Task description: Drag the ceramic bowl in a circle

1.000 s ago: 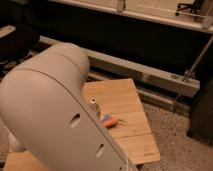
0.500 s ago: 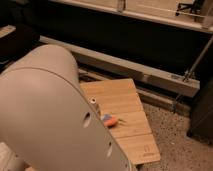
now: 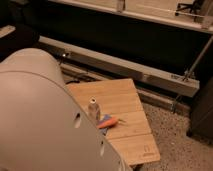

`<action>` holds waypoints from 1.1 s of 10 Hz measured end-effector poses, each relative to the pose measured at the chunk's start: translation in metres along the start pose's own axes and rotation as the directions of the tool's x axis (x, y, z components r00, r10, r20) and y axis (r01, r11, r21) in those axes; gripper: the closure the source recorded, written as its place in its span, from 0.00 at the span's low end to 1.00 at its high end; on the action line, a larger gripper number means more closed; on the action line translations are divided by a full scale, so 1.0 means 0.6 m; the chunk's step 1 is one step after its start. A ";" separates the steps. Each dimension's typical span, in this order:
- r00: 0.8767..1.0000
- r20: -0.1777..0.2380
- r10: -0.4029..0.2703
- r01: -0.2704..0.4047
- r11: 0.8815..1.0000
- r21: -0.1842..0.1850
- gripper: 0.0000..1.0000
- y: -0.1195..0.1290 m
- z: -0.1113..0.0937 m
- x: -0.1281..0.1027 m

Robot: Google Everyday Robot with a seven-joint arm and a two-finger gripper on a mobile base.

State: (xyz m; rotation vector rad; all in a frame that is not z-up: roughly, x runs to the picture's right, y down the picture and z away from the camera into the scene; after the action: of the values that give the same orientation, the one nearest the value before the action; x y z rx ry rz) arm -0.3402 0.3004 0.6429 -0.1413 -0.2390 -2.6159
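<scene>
My gripper is not in view. My arm's large pale grey casing (image 3: pixel 45 120) fills the left and bottom of the camera view and hides much of the wooden table (image 3: pixel 125 100). An orange-red sliver (image 3: pixel 109 121) pokes out at the casing's edge with something blue under it. It looks like a carrot, not the rim of the ceramic bowl. No whole round bowl shows. A small pale upright bottle stands just behind the sliver.
The table's right edge and front right corner (image 3: pixel 150 155) border a speckled floor (image 3: pixel 175 145). A long metal rail (image 3: pixel 125 67) runs behind the table, with a dark wall beyond it. A dark cabinet (image 3: pixel 202 110) stands at the right.
The arm casing has shifted left and down in the view, uncovering a little more of the table's left part. The pale object and the orange-red sliver stay where they were.
</scene>
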 end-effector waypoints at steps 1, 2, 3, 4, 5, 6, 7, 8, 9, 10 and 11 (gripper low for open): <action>1.000 -0.024 0.003 -0.003 1.000 0.010 1.00 -0.011 0.002 0.031; 0.999 -0.039 0.012 -0.011 1.000 0.014 1.00 -0.014 0.008 0.055; 0.998 -0.052 0.024 -0.024 1.000 0.014 1.00 -0.017 0.020 0.086; 0.997 -0.056 0.044 -0.044 0.999 0.007 1.00 -0.012 0.038 0.112; 0.996 -0.058 0.062 -0.061 0.998 0.011 1.00 -0.012 0.051 0.133; 0.996 -0.055 0.076 -0.076 0.997 0.009 1.00 -0.010 0.062 0.150; 0.993 -0.049 0.105 -0.105 0.994 0.000 1.00 0.003 0.078 0.169; 0.989 -0.038 0.145 -0.146 0.989 -0.012 1.00 0.025 0.096 0.187; 0.984 -0.030 0.173 -0.174 0.985 -0.020 1.00 0.040 0.106 0.197; 0.975 -0.014 0.220 -0.220 0.975 -0.036 1.00 0.070 0.122 0.209; 0.966 0.001 0.257 -0.257 0.965 -0.054 1.00 0.097 0.135 0.213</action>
State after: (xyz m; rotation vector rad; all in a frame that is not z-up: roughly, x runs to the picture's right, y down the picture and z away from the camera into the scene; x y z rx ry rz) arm -0.4178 0.2051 0.7491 -0.1888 -0.1422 -2.3642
